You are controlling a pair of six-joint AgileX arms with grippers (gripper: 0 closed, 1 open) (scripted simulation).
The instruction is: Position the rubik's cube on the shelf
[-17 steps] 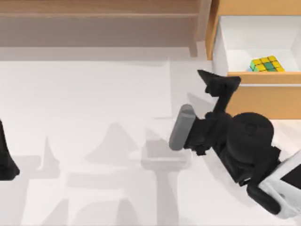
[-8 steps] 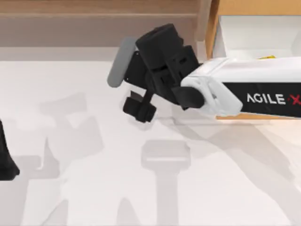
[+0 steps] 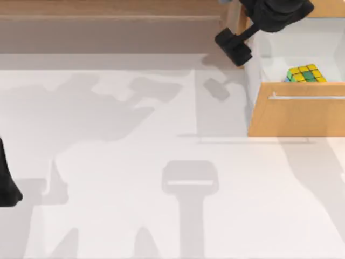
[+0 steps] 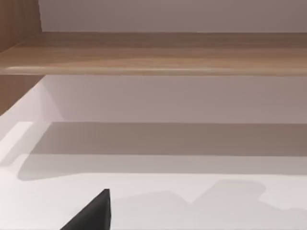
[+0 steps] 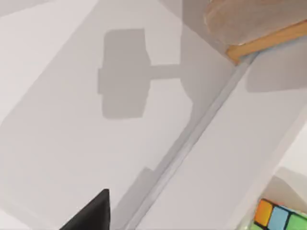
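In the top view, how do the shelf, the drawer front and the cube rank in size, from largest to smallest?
1. shelf, the longest, running across most of the top edge.
2. drawer front, clearly shorter.
3. cube, by far the smallest, lying inside the open drawer.

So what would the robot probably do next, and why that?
Probably swing the right gripper over the open drawer and lower it toward the rubik's cube. The cube sits inside the drawer, not on the shelf, and that gripper hangs beside the drawer's left wall, holding nothing. The left arm is parked at the table's left edge.
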